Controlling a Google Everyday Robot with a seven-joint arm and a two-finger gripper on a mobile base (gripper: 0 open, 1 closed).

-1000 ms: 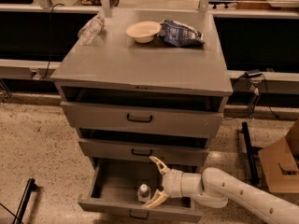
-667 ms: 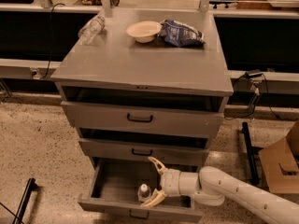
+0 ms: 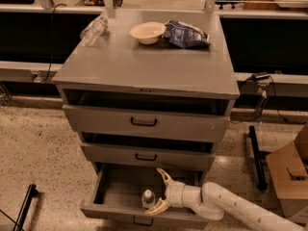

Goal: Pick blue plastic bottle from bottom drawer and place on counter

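Grey bottom drawer pulled open, cream gripper reaching into its right half. Fingers spread wide, one high, one low near the front wall. Blue plastic bottle upright just left of the palm, roughly between the fingertips; contact unclear. Counter well above the gripper, carrying bowl, blue bag, and clear bottle lying down.

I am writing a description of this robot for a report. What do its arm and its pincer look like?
The arm is a thick white tube in rounded segments, ending in a ringed white wrist. The pincer, at the open bottom drawer, has two curved, pale yellowish fingers that taper to points. No cables show.
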